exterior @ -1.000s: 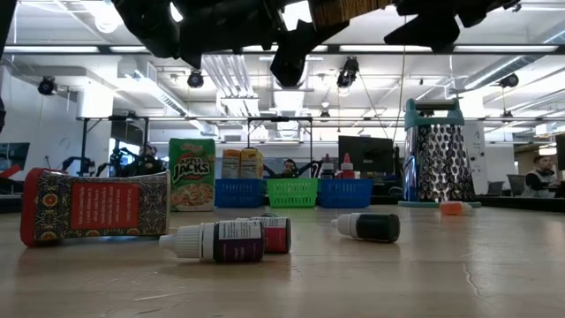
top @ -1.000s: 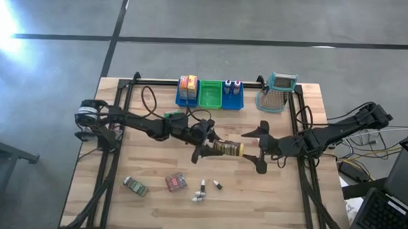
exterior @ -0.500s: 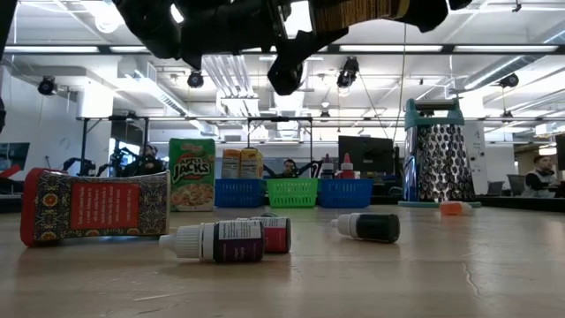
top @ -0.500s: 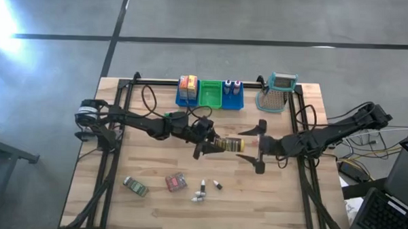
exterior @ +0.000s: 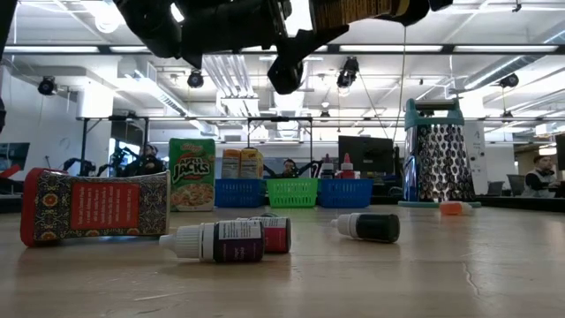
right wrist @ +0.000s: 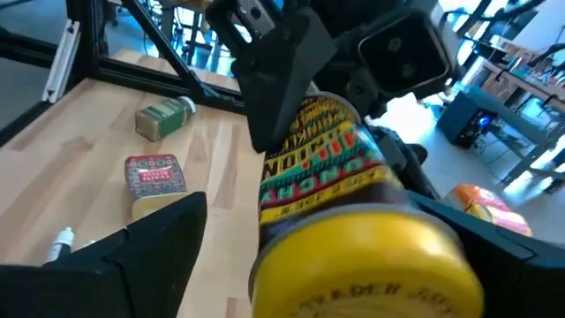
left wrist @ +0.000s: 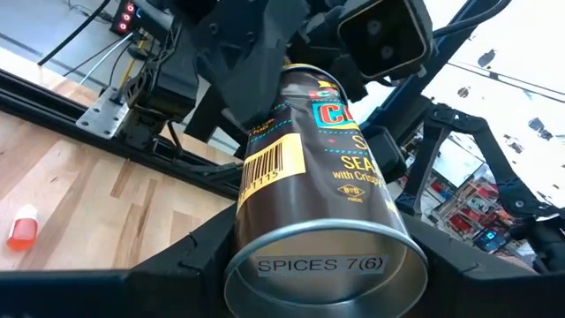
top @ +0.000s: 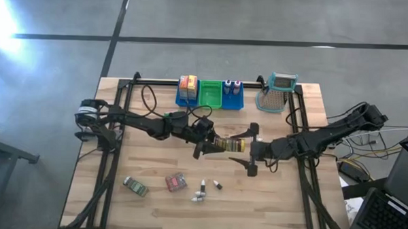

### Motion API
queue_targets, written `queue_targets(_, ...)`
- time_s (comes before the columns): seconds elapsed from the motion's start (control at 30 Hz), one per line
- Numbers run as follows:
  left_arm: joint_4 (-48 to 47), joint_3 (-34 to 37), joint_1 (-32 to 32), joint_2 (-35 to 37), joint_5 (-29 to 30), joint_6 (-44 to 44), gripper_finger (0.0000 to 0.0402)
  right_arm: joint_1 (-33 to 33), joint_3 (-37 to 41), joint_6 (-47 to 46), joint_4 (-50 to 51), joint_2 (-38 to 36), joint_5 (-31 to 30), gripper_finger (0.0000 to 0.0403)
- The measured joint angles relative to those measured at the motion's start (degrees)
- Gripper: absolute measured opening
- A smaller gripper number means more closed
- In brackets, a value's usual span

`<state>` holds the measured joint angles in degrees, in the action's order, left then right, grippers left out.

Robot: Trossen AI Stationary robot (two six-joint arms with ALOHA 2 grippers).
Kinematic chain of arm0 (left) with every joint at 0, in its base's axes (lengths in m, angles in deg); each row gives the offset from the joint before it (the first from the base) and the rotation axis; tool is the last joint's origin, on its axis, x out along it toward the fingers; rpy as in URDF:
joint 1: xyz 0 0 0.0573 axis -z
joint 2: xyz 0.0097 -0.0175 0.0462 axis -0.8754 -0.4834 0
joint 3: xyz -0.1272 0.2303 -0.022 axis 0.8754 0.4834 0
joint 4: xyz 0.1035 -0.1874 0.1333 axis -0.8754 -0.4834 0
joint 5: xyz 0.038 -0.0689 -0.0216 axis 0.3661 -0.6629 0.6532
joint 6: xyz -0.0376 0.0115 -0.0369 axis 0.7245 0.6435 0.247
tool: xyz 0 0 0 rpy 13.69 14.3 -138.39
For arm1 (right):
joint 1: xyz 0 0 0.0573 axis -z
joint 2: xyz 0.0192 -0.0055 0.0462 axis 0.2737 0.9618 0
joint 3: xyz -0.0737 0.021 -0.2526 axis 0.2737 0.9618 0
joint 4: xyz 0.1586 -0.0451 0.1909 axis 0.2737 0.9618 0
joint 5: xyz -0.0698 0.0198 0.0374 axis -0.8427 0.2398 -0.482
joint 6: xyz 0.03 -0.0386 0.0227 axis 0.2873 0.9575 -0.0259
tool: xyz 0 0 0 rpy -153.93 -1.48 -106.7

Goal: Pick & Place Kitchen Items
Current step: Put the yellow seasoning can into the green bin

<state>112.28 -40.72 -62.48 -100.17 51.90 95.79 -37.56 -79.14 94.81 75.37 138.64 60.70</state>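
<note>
A brown spice can [top: 225, 144] with a yellow lid [right wrist: 366, 256] and a metal base [left wrist: 322, 265] hangs level above the table's middle. My left gripper [top: 213, 146] comes from the table's left and is shut on it. My right gripper [top: 247, 150] faces it from the right and is open. Its two fingers [right wrist: 154, 234] stand on either side of the can's lid end, and no touch shows. Other kitchen items lie on the near table: a green-labelled jar [top: 135, 187], a red packet [top: 176, 183] and small bottles [top: 201, 193]. My left gripper pinches the can's metal-base end [left wrist: 265, 221] between its two fingers [left wrist: 177, 265]. The fingers come level from the table's left and lie along the can. The can is lifted clear of the table, about level, with its yellow lid toward my right gripper.
At the far edge stand a blue bin [top: 186, 95] with boxes, a green bin [top: 209, 94] and a blue bin [top: 232, 95] with bottles. The grater [top: 276, 94] stands to their right. A cereal box [exterior: 192, 185] shows in the low view. Bare wood lies at the near right.
My right gripper has gone toward the table's left, up to the can, and has rolled, so its open fingers now flank the lid end. My left gripper has stayed in place and rolled the can a little.
</note>
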Motion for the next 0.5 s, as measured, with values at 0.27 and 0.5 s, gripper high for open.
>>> queue_targets(0.27, -0.44, -0.02, -0.02, -0.02, -0.16, 0.24, 0.0223, -0.07, -0.55, 0.19, 1.72, -2.26, -1.04, 0.029)
queue_targets(0.5, 1.38, -0.02, -0.02, 0.04, -1.3, 1.55, 0.0223, -0.04, -0.53, 1.97, 2.75, -2.5, -1.11, 0.0241)
